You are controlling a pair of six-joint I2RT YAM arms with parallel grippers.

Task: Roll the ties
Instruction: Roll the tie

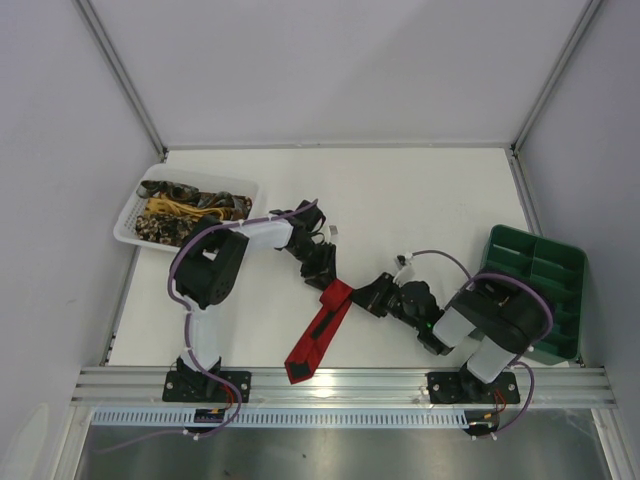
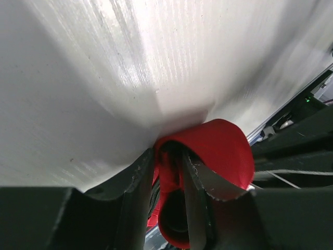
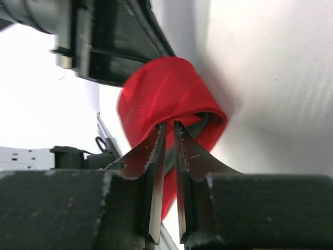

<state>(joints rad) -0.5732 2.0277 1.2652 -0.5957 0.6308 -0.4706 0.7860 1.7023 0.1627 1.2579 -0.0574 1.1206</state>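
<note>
Left claw (image 1: 330, 280) part open around red tie, right claw (image 1: 360, 296) pinching it, white basket (image 1: 128, 226) back-left, green tray (image 1: 574, 290) right

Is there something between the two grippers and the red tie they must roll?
Nothing visible stands between them. The left gripper is part open and the right gripper pinches the looped end of the red tie. Its remaining length lies unobstructed on the table, toward the near edge.

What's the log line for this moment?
left jaws: part open around plain red fabric necktie | right jaws: shut on it | roll: loop started | tail: unrolled
</note>
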